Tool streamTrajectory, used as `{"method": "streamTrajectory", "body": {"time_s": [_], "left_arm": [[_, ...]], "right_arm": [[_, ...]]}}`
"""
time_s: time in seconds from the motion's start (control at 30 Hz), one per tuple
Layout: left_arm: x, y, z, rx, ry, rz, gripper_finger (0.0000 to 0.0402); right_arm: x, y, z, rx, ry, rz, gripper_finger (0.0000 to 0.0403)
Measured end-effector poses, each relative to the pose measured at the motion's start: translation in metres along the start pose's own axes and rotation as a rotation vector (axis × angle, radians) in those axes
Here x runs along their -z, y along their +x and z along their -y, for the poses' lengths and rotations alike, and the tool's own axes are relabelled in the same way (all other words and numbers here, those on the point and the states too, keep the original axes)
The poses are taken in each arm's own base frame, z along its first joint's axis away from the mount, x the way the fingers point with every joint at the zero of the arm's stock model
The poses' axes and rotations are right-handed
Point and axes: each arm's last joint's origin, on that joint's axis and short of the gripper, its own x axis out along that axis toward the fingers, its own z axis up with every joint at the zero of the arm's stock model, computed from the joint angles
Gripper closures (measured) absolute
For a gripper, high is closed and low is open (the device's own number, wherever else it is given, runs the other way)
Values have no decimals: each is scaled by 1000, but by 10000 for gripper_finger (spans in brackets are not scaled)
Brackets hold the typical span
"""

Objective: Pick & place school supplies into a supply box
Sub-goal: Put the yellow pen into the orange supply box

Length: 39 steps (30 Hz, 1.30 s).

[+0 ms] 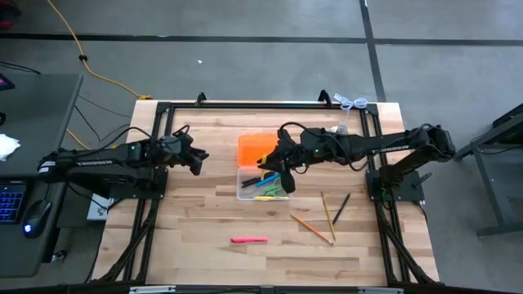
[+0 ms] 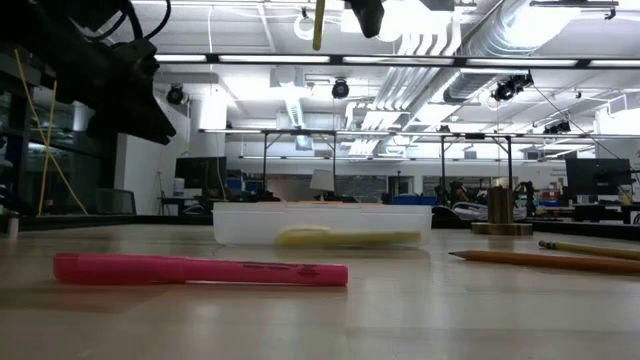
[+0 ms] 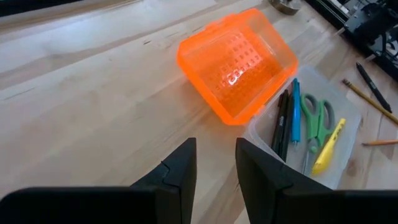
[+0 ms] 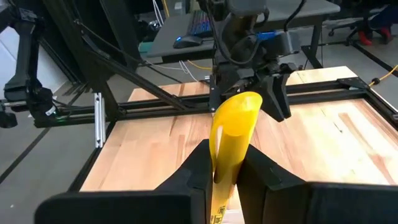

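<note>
2 pincers work above the desk [image 1: 196,237]. Right pincer [image 4: 225,163] grips a yellow marker [image 4: 231,134] over the supply box [image 1: 263,184]; left pincer [image 3: 215,163] hovers narrowly parted, empty.

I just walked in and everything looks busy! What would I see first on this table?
First, the bright orange lid lying open in the middle of the table, joined to the clear supply box with scissors and pens inside. Right above the box, the right gripper holds a yellow marker. A pink marker lies alone near the table's front edge, and the left gripper waits open to the lid's left.
</note>
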Motion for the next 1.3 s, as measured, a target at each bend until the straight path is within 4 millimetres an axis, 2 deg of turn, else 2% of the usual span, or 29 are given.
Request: {"method": "streamTrajectory", "body": {"time_s": [0.43,0.87,1.1,1.3], "left_arm": [[5,3,-3,-11,-7,-15,261],[5,3,-3,-11,-8,-14,261],[5,3,-3,-13,-7,-12,261],[5,3,-3,-14,-6,-13,261]], "right_arm": [[14,1,4,48,16,-127,361],[49,34,13,61,3,-285,357],[63,40,16,63,6,-366,356],[66,40,16,53,10,-398,358]]}}
